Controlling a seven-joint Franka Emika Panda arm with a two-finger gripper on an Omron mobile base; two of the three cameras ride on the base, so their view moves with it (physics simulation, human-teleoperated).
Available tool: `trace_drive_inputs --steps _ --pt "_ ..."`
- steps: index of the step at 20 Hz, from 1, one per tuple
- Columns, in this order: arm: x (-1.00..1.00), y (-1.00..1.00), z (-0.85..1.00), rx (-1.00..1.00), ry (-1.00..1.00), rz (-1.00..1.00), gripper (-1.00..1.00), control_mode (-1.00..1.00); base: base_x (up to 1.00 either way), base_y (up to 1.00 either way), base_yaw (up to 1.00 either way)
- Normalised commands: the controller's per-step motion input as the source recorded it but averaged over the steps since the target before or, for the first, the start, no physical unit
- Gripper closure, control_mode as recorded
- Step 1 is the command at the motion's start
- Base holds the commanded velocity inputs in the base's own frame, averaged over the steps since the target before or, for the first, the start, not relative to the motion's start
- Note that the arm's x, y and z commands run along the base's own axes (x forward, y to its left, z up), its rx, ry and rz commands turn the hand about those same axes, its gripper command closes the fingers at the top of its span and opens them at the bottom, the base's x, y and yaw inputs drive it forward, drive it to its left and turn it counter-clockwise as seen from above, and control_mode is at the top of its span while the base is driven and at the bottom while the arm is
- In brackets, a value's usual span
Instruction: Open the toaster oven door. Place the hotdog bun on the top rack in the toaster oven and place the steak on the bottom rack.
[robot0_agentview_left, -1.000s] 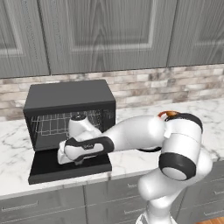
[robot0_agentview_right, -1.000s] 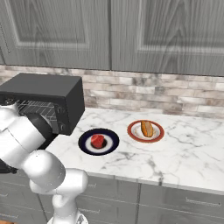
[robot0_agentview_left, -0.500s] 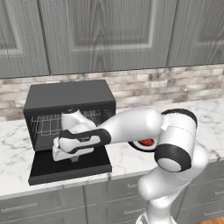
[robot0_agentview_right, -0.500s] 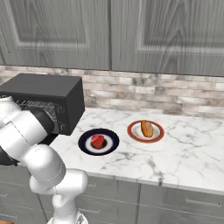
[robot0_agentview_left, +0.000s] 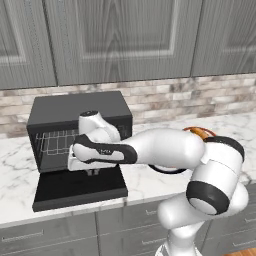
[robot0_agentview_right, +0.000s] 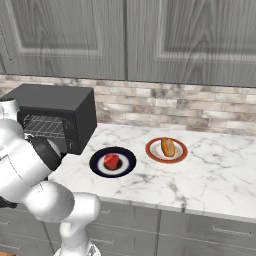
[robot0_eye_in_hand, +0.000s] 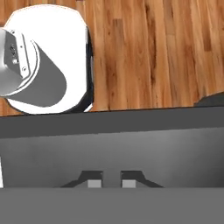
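The black toaster oven (robot0_agentview_left: 75, 112) (robot0_agentview_right: 55, 100) stands at the counter's left. Its toaster oven door (robot0_agentview_left: 75, 192) (robot0_eye_in_hand: 175, 144) lies folded down flat. Inside I see the top rack (robot0_agentview_left: 55, 137) and the bottom rack (robot0_agentview_left: 50, 151) just below it, both bare wire. My gripper (robot0_agentview_left: 93, 172) (robot0_eye_in_hand: 111, 180) points down just above the lowered door. Its fingertips stand slightly apart with nothing between them. The red steak (robot0_agentview_right: 111, 161) lies on a dark plate (robot0_agentview_right: 97, 167). The orange-tan hotdog bun (robot0_agentview_right: 168, 147) (robot0_agentview_left: 198, 132) lies on an orange-rimmed plate (robot0_agentview_right: 152, 152) further right.
Grey wall cabinets (robot0_agentview_right: 130, 35) hang above the counter, with a brick backsplash (robot0_agentview_right: 200, 107) behind it. Marble countertop (robot0_agentview_right: 215, 170) stretches right of the plates. Grey drawers (robot0_agentview_right: 200, 235) run below the edge, and a wooden floor (robot0_eye_in_hand: 153, 52) lies beyond the door's lip.
The fingers have parted a little. The hand has shifted slightly over the lowered door and the forearm has swung. The door, steak and bun have stayed put.
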Motion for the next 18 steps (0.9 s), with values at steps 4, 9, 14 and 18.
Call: trace_drive_inputs --steps 4,9,14,18 --pt "-0.32 -0.36 0.21 0.02 0.0 -0.25 -1.0 -1.0 0.0 0.0 0.0" --pt "-0.24 -0.33 0.24 0.06 0.0 -0.45 -1.0 -1.0 0.0 0.0 0.0" --pt "-0.18 -0.32 0.2 0.05 0.07 -0.56 -1.0 -1.0 0.0 0.0 0.0" --pt "-0.07 -0.23 0.13 0.01 0.08 -0.67 -1.0 -1.0 0.0 0.0 0.0"
